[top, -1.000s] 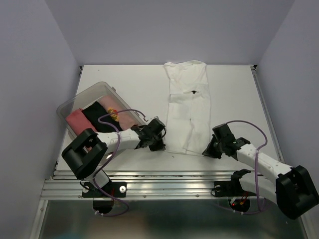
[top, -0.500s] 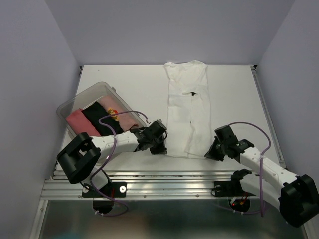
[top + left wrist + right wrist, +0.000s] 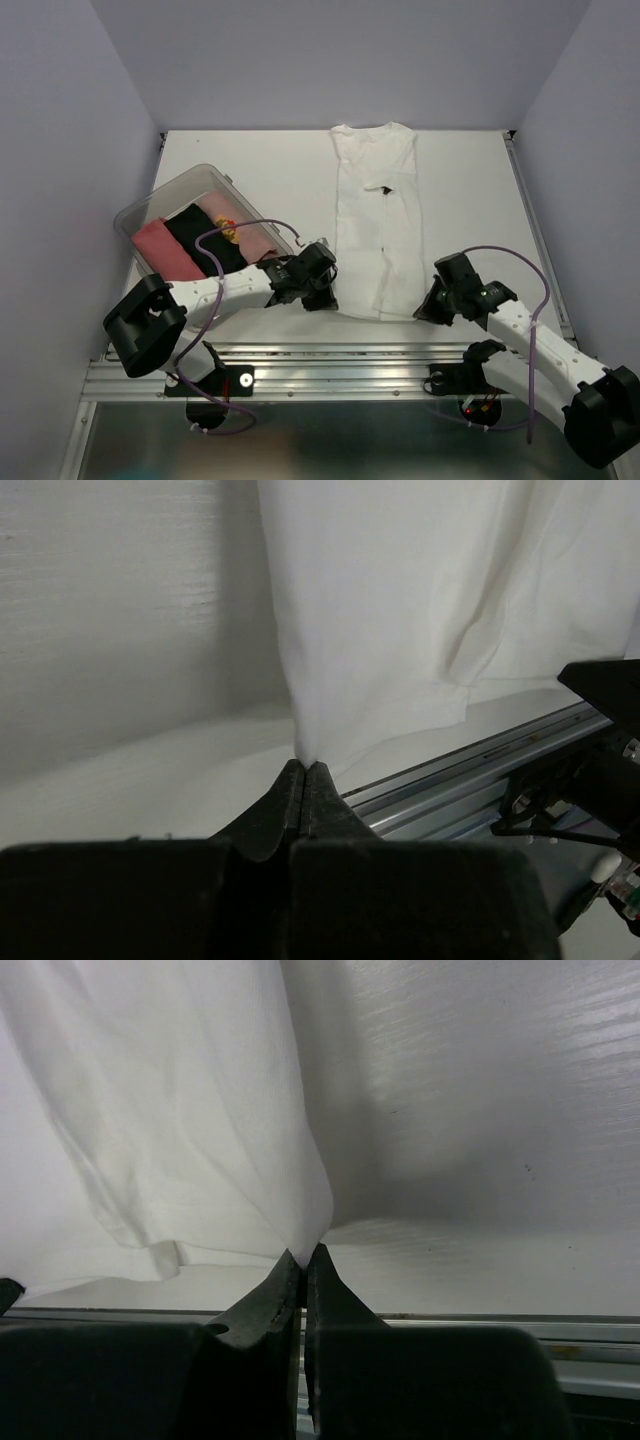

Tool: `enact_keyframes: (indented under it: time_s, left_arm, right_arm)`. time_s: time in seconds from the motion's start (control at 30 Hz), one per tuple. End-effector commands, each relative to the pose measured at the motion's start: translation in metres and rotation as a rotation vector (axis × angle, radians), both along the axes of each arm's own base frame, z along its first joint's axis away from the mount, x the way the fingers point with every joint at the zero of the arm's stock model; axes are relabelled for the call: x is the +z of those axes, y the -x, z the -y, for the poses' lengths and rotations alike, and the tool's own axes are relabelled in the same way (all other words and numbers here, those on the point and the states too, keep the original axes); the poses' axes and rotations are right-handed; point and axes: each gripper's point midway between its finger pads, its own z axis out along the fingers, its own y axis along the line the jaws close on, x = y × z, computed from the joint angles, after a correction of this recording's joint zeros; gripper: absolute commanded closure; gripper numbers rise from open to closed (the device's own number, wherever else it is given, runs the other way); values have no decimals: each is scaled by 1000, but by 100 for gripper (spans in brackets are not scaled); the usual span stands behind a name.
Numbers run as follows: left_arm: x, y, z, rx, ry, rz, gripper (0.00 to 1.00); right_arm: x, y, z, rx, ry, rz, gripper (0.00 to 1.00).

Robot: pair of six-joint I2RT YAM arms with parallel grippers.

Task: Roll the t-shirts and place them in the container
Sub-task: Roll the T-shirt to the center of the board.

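A plain white t-shirt (image 3: 378,215) with a small dark neck label lies folded into a long strip down the middle of the table. My left gripper (image 3: 328,296) is shut on its near left corner (image 3: 305,750). My right gripper (image 3: 424,306) is shut on its near right corner (image 3: 308,1240). Both corners are lifted slightly off the table at its near edge. Salmon-pink (image 3: 160,248), black (image 3: 196,232) and red/yellow-print (image 3: 228,228) shirts lie in the tub.
A clear plastic tub (image 3: 140,210) stands at the left of the white table (image 3: 270,180). A metal rail (image 3: 330,355) runs along the near edge, just behind both grippers. Purple cables loop over both arms. Grey walls close in the sides.
Both grippers have pulled the shirt's near edge toward the rail. The strip is now longer and straighter. The right arm has drawn back and higher.
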Motion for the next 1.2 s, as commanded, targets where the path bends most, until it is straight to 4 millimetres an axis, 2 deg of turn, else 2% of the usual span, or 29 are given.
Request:
enact_keyframes:
  time_s: [0.0, 0.27, 0.5, 0.6, 0.77, 0.9, 1.17]
  left_arm:
    - [15, 3, 7, -26, 19, 22, 100]
    - [22, 10, 12, -53, 43, 16, 100]
    - [16, 20, 16, -76, 33, -12, 100]
    - [24, 14, 18, -60, 28, 10, 100]
    - [41, -6, 24, 5, 33, 40, 100]
    - [50, -23, 29, 46, 42, 61, 100]
    - [49, -49, 24, 100, 4, 90, 100]
  right_arm:
    - [13, -3, 1, -15, 0, 19, 99]
    - [21, 1, 4, -20, -2, 25, 99]
    - [23, 4, 5, -18, -4, 33, 99]
    - [30, -1, 4, -16, -5, 56, 99]
    - [48, -22, 12, -51, 61, 117, 99]
    - [54, -33, 9, -54, 58, 149, 99]
    - [75, -61, 14, -62, 133, 218, 99]
